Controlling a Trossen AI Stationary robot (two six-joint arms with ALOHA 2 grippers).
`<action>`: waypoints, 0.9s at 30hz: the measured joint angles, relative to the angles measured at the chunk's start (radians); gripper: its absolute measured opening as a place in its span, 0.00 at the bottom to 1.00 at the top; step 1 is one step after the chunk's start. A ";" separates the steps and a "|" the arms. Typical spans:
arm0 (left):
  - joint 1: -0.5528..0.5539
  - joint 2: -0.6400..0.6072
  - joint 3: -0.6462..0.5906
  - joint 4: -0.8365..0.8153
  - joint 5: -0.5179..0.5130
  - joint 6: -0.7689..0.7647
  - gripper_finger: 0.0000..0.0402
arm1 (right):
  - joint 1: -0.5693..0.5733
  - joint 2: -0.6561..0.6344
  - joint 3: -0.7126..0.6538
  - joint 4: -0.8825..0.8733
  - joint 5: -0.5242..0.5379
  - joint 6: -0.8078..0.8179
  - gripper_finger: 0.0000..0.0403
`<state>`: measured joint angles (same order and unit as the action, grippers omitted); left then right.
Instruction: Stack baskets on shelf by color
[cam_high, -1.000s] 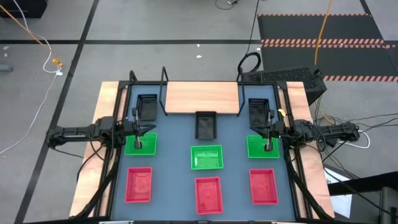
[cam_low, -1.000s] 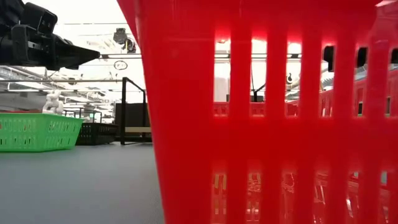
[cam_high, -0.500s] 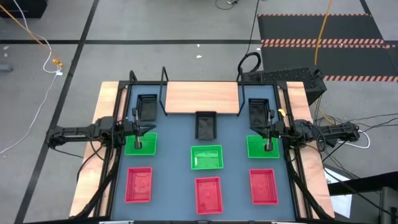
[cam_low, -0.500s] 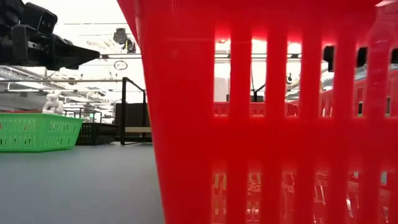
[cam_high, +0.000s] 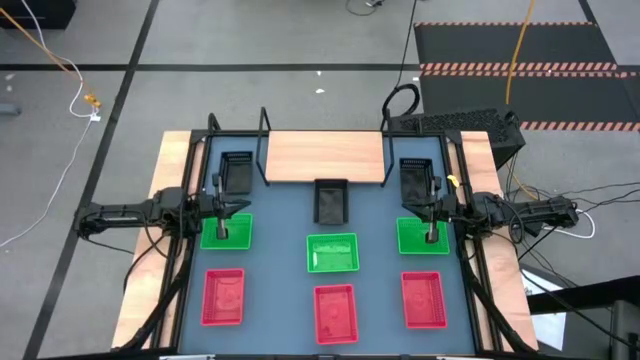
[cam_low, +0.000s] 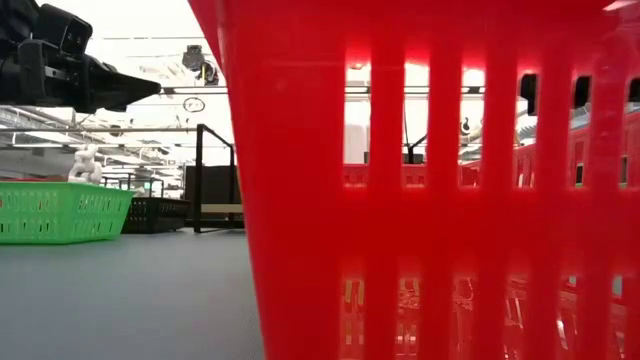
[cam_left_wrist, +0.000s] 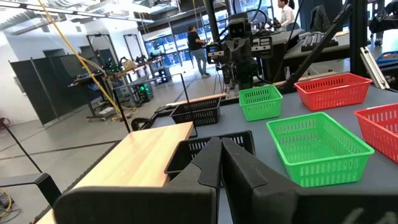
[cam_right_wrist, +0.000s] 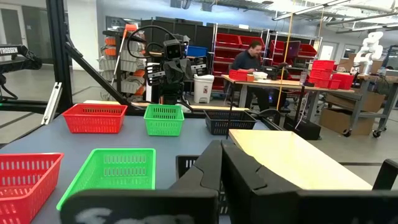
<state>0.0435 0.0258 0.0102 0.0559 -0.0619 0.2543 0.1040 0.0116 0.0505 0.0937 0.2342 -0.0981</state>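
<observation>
Baskets, nine perforated plastic trays, sit sorted in colour rows across the blue-grey table (cam_high: 380, 215); light wooden shelf (cam_high: 325, 157) at twelve o'clock holds none. Left claw (cam_high: 222, 208) and right claw (cam_high: 430, 212), both closed on nothing, hover above outer green baskets (cam_high: 226, 230), apparently awaiting a start.

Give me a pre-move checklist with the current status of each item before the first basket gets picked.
1. Shelf top free to take baskets: ok, bare wood.
2. Left gripper free of load: ok, shut on nothing, above the left green basket.
3. Right gripper free of load: ok, shut, above the right green basket.
4. Baskets apart, none nested: ok.
5. Middle black basket clear of the shelf edge: cannot tell.
</observation>
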 joint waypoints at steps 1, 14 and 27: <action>0.000 0.000 0.000 0.000 0.000 0.000 0.04 | 0.000 0.000 0.000 0.000 0.000 0.000 0.00; 0.000 0.000 0.000 0.000 0.000 0.001 0.04 | 0.000 0.000 0.000 0.013 -0.004 0.093 0.00; -0.006 0.000 0.000 0.247 0.025 -0.342 0.04 | 0.001 0.043 0.000 0.108 -0.186 0.356 0.00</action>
<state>0.0380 0.0257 0.0101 0.3029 -0.0365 -0.0877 0.1055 0.0548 0.0505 0.2015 0.0483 0.2579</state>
